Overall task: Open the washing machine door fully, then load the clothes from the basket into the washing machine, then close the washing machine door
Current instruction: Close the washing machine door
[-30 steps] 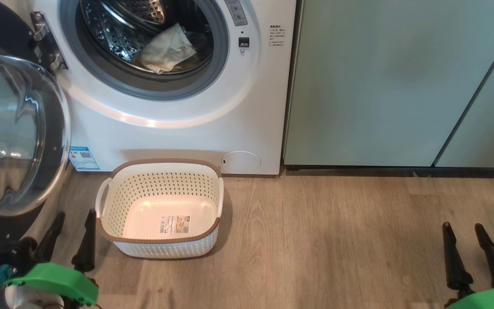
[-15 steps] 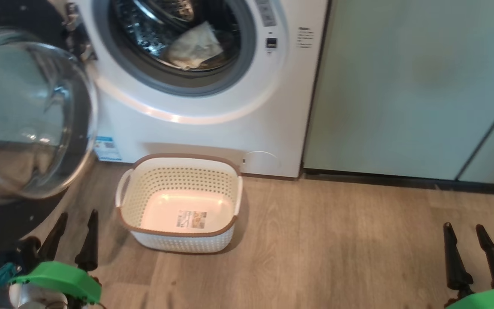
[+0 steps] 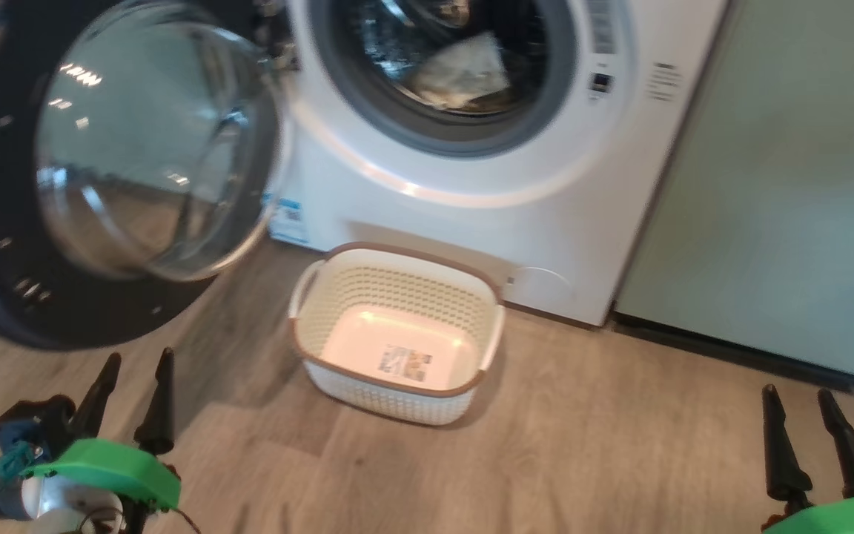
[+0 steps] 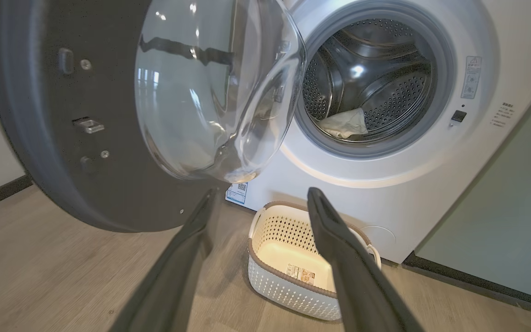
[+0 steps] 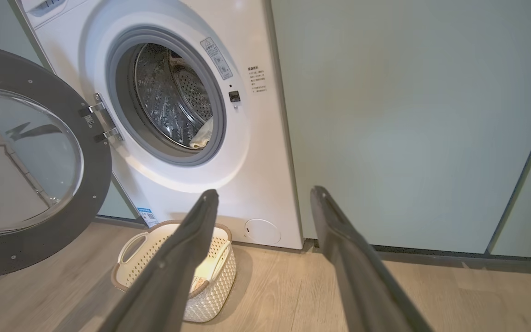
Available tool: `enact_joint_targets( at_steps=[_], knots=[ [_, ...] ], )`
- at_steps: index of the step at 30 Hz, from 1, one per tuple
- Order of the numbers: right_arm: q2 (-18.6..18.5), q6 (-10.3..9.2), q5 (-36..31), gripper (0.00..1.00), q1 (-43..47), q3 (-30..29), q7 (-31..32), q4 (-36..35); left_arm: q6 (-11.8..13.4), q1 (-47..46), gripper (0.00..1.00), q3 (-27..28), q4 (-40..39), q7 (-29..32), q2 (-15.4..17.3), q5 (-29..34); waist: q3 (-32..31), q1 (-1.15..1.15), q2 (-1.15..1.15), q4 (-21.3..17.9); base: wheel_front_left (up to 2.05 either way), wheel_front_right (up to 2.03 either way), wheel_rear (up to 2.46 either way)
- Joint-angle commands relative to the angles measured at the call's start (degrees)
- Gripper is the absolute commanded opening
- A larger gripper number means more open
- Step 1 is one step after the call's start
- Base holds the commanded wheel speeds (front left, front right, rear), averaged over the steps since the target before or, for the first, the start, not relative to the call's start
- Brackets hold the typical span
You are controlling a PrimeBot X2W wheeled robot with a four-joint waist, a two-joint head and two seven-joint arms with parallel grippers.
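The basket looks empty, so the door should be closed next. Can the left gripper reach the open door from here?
Probably yes. The left gripper is open and empty, the washing machine door hangs open just ahead of it, and nothing stands between them.

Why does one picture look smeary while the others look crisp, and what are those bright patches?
Head view: washing machine and door are smeared, likely by camera motion, with warm glare inside the basket. Left wrist view: crisp, bright reflections across the door's glass. Right wrist view: crisp and evenly lit.
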Motion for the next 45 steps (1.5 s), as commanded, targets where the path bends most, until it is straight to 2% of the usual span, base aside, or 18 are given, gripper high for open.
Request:
enact_joint_targets(
  at_steps=[1, 8, 16, 27, 42, 44, 45],
  knots=[
    [-0.9, 0.01, 0.2, 1.0, -2.1, 1.0, -0.4, -1.8, -0.1, -3.8, 1.0, 2.7, -1.5, -0.6, 1.2, 0.4, 0.0, 0.0, 0.0, 4.1, 0.0, 0.0, 0.0],
    [-1.0, 0.01, 0.3, 1.0, -2.2, 0.5, -0.4, -2.1, -0.1, -4.7, 1.0, 3.2, -2.0, -0.6, 0.6, 1.3, 0.0, 0.0, 0.0, 11.2, 0.0, 0.0, 0.0],
    [-1.0, 0.01, 0.4, 1.0, -2.5, 0.8, -0.4, -2.2, -0.1, -5.2, 1.0, 3.5, -2.4, -0.6, -0.3, 2.1, 0.6, 0.0, 0.0, 16.7, 0.0, 0.0, 0.0],
    [-3.0, 0.01, 1.0, 1.0, -7.0, 5.0, -0.4, -0.6, -0.1, -3.4, 1.0, 8.7, -5.6, -0.6, -2.2, 1.9, 3.6, 0.0, 0.0, 18.9, 0.0, 0.0, 0.0],
    [-3.8, 0.01, 1.8, 1.0, -9.3, 7.3, -0.4, 0.9, -0.1, -1.2, 1.0, 12.8, -8.7, -0.6, -4.4, -0.3, 4.0, 0.0, 0.0, 19.1, 0.0, 0.0, 0.0],
    [-3.9, 0.01, 1.9, 1.0, -9.0, 7.2, -0.4, 0.9, -0.1, -1.6, 0.35, 13.2, -8.6, -0.6, -4.6, -3.1, 3.8, 0.0, 0.0, 19.1, 0.0, 0.0, 0.0],
    [-3.9, 0.01, 1.9, 1.0, -8.8, 7.0, -0.4, 0.9, -0.1, -1.9, 0.08, 13.4, -8.5, -0.6, -4.6, -4.8, 3.7, 0.0, 0.0, 19.1, 0.0, 0.0, 0.0]
  ],
)
